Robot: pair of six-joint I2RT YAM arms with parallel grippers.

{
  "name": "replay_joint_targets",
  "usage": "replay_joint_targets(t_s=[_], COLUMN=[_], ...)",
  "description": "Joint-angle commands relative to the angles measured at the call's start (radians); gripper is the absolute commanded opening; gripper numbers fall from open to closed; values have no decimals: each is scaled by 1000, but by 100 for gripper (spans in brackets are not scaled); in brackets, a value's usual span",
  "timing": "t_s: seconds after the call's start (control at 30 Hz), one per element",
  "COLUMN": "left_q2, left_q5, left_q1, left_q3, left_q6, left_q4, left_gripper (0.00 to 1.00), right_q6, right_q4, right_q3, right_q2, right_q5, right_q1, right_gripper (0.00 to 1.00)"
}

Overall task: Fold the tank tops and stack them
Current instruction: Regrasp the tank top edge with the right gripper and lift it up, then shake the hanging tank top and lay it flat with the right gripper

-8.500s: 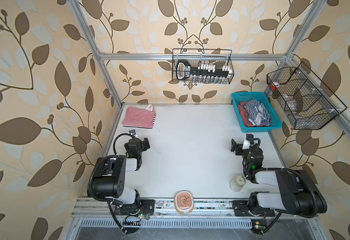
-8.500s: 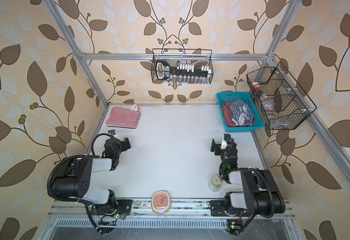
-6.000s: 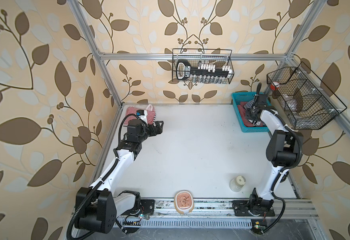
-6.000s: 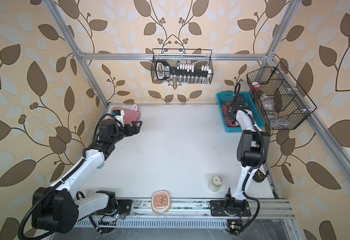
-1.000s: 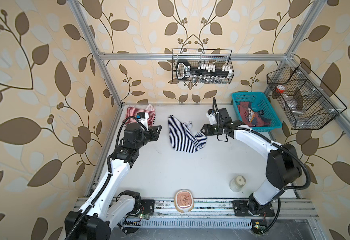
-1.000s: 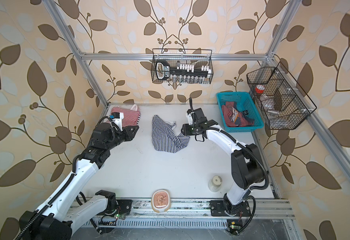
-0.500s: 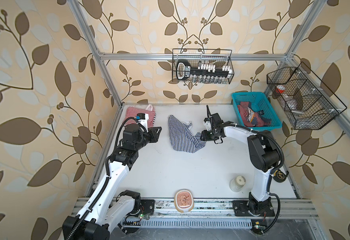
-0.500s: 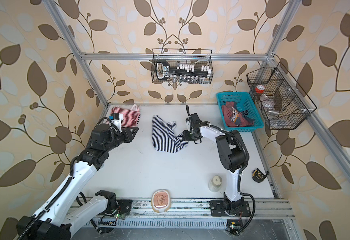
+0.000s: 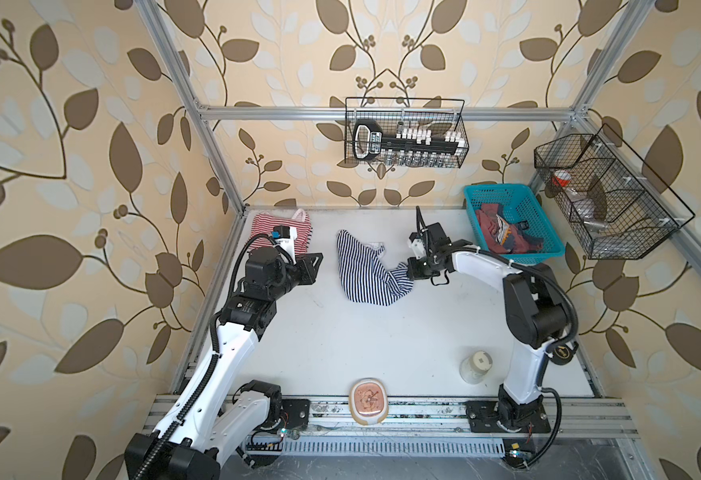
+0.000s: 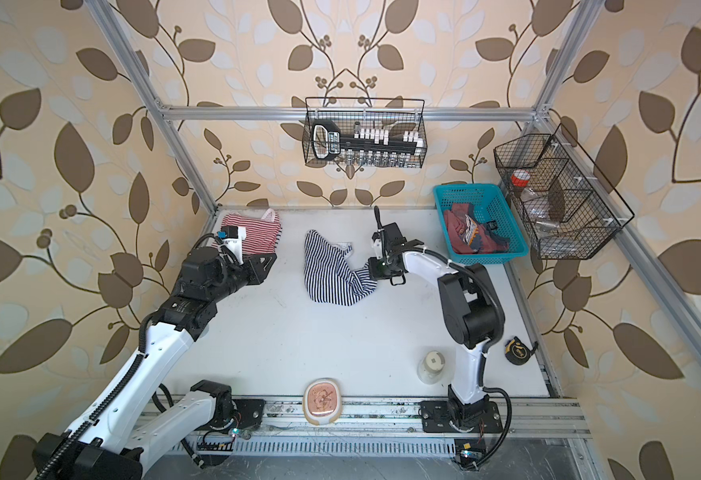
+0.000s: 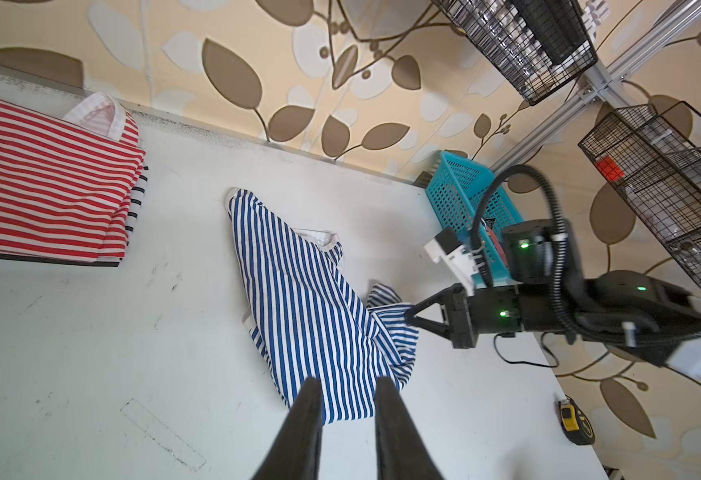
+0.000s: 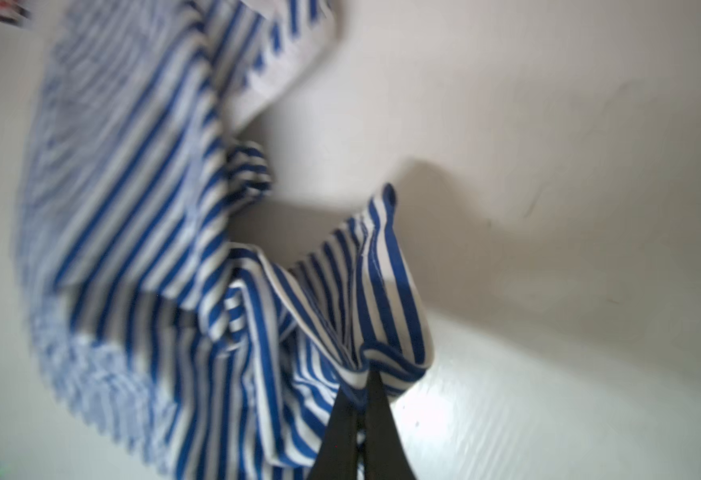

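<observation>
1. Toward the far edge of the desk (image 9: 361, 340), about midway between its left and right edges, the navy-and-white striped top (image 9: 359, 272) lies unfolded and rumpled, with one white-trimmed strap end turned toward the far right corner.
2. The right gripper (image 9: 409, 270) is clamped on a bunched fold at the right side of that top. In the right wrist view its jaws are pressed together on the striped cloth (image 12: 363, 376), and the pinched fold rises a little off the desk (the rest of that picture is blurred).
3. The left gripper (image 9: 318, 269) hovers just left of the same top, pointing toward it and not touching it. In the left wrist view its fingers (image 11: 307, 415) stand a narrow gap apart with nothing between them.
4. The red-and-white striped top (image 9: 265, 226) lies folded flat in the desk's far left corner, partly hidden behind the left arm in both top views (a sliver of dark-striped cloth shows under its edge in the left wrist view).
5. The dusty red top (image 9: 490, 222) sits crumpled inside the teal basket (image 9: 496, 190) at the far right corner, well apart from both grippers.
6. A jar (image 9: 476, 368) stands near the front right corner, and a tape measure (image 10: 517, 351) lies at the right edge.
</observation>
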Motion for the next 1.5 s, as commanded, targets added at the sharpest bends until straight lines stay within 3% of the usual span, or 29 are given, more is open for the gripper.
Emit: replay_joint_targets(t_s=[0.0,0.17,0.37,0.73,0.9,1.33,1.47], left_q2=[-22,-17,-39,-62,-63,-60,-51], left_q5=[12,30,35,32,32,31,29], left_q1=[-8,-10,-14,-16,-17,-19,-19], left_q3=[41,33,32,33,30,38,37], left_q6=[4,-18,-21,-27,-33,-31,-29], left_q4=[19,41,32,32,41,43,51], left_gripper=[23,20,19,17,16,16,16], right_q6=[15,61,64,47,25,-20,-47], right_q4=[21,11,-41,13,63,103,105], right_q3=[24,131,248,379,420,565,601], right_q2=[-232,-356,-386,-481,-527,-499,-426], right_q5=[-26,-38,5,7,68,73,58], right_q1=[31,72,115,146,146,146,141], right_gripper=[0,0,0,0,0,0,0])
